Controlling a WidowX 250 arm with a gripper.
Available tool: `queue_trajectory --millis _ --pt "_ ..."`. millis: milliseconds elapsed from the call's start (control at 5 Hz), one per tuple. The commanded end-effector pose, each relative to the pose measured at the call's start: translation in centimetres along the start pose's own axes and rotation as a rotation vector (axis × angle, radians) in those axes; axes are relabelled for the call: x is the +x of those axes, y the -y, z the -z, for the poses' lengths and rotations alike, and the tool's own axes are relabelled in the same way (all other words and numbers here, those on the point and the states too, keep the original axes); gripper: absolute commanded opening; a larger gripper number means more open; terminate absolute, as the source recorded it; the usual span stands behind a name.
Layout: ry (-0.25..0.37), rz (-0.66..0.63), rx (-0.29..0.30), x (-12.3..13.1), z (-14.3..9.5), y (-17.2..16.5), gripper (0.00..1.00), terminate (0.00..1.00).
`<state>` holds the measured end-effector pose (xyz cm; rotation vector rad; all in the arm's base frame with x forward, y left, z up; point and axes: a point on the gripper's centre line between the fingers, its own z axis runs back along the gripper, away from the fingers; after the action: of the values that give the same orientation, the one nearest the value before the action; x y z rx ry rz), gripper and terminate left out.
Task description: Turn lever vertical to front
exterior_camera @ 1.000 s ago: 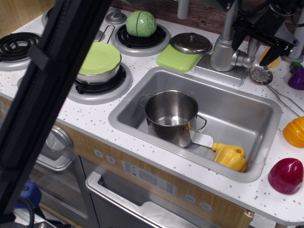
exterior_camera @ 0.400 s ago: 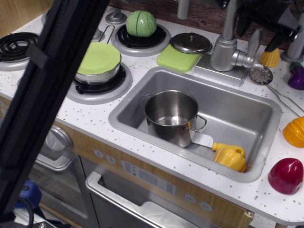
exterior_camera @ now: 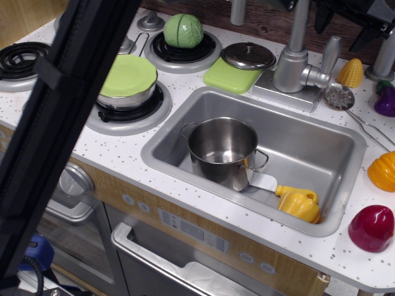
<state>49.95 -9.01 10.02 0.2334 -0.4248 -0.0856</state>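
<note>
The lever (exterior_camera: 330,53) is a slim silver handle with a rounded tip. It stands upright, joined by a stub to the right side of the thick tap base (exterior_camera: 289,69). The thin spout pipe (exterior_camera: 299,24) rises from that base. My gripper (exterior_camera: 341,26) is at the top right edge of the view, above the lever and not touching it. Its black fingers (exterior_camera: 321,18) are spread with nothing between them. Most of the gripper is cut off by the frame.
The sink (exterior_camera: 321,145) holds a steel pot (exterior_camera: 222,150) and a yellow pepper (exterior_camera: 299,203). A green pad with a lid (exterior_camera: 248,57) lies left of the tap. A strainer (exterior_camera: 339,97), a corn toy (exterior_camera: 350,73) and an aubergine (exterior_camera: 386,98) lie to the right. A dark bar (exterior_camera: 68,111) blocks the left.
My gripper was down around the lever, then lifted up and to the right, clear of it. The lever now stands free and upright.
</note>
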Motion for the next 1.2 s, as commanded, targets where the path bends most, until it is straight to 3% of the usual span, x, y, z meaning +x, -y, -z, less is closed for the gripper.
queue_trajectory --millis 0,400,600,1000 --pt "0.038 -0.066 -0.016 1.1 -1.9 -1.9 0.00 0.00" --pt "-0.017 -0.139 -0.006 -1.2 -3.3 0.0 0.00 0.00" --pt "-0.085 -0.183 -0.072 -2.2 -2.9 -0.2 0.00 0.00" --pt "-0.168 -0.247 -0.142 -3.8 -1.8 0.3 0.00 0.00"
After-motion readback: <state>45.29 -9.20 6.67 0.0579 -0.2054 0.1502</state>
